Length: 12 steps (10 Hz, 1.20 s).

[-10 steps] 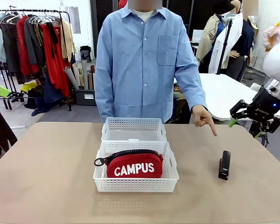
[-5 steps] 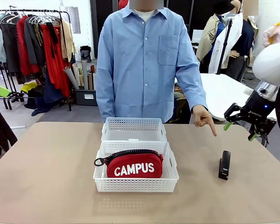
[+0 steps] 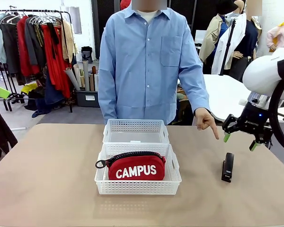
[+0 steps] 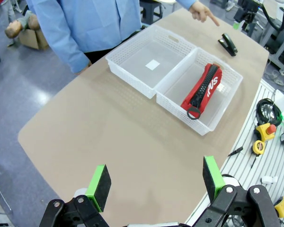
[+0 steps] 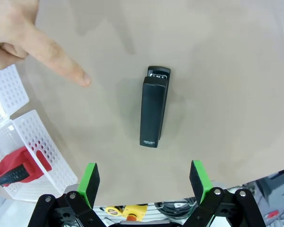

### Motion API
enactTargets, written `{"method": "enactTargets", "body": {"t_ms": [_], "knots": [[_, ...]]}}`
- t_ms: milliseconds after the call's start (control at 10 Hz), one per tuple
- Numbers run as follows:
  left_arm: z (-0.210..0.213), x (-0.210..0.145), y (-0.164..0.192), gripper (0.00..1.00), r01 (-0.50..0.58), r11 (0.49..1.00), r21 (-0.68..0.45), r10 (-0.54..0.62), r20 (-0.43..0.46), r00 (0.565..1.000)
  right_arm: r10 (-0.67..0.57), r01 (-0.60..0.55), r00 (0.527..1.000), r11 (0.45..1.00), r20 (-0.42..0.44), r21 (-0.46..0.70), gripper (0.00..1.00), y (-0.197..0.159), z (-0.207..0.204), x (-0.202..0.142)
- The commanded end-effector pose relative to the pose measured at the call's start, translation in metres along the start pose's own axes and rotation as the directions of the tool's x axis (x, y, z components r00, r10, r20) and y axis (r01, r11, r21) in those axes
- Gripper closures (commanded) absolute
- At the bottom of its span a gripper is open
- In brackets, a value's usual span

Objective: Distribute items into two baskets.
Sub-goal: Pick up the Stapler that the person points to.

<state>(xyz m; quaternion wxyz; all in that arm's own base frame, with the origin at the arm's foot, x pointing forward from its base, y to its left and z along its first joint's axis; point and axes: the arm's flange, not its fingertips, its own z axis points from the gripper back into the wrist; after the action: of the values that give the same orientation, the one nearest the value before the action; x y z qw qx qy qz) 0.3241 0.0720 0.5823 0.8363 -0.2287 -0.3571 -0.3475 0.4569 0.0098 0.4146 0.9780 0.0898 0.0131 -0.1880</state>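
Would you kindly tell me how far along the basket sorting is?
Done: the red pouch lies in the near basket. In hand: the right gripper, fingers open, hovers over the stapler, which the person's hand points at. Left: gripping the stapler and placing it, likely in the far basket.

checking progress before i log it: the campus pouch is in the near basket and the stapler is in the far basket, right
Not quite: the stapler lies on the table to the right, not in the far basket, as the front view shows. The pouch is in the near basket.
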Motion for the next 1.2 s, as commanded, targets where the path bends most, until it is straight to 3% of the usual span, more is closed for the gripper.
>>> {"method": "enactTargets", "body": {"t_ms": [0,700,1100], "knots": [[0.0,0.0,0.0,0.0,0.002,1.0,-0.002,-0.002,0.005,1.0,-0.024,0.023,1.0,0.998,-0.013,-0.054,0.0,0.013,-0.001,0.004],[0.0,0.0,0.0,0.0,0.002,1.0,-0.002,-0.002,0.005,1.0,-0.053,0.048,0.998,0.992,-0.042,-0.113,0.0,0.017,-0.047,0.011],[0.0,0.0,0.0,0.0,0.002,1.0,-0.002,-0.002,0.005,1.0,-0.067,0.066,0.998,0.99,-0.004,-0.127,0.0,0.008,-0.067,0.019]]}}
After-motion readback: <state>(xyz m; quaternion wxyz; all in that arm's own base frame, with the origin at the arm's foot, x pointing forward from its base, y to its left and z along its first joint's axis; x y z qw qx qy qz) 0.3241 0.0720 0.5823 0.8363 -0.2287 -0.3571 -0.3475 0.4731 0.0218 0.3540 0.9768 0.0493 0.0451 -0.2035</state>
